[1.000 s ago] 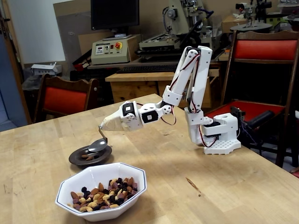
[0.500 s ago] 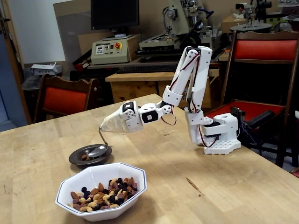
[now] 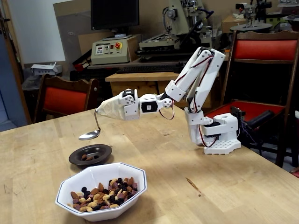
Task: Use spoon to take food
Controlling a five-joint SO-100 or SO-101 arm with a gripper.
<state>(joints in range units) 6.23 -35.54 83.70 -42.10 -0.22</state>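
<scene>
On a wooden workshop table (image 3: pixel 196 186), the white arm's gripper (image 3: pixel 103 110) is clamped on the tape-wrapped top of the spoon (image 3: pixel 93 130), whose thin bent handle hangs down so the shiny bowl hovers level in the air, clear of the small dark saucer (image 3: pixel 90 155) just below it. A few pieces of food lie in that saucer, while most of the food (image 3: pixel 103 192), a mix of almonds, cashews and raisins, fills the white octagonal bowl (image 3: pixel 100 189) nearer the camera. The arm's base (image 3: pixel 217 135) stands well to the right in the fixed view, with red chairs (image 3: pixel 65 99) and shop machines behind.
</scene>
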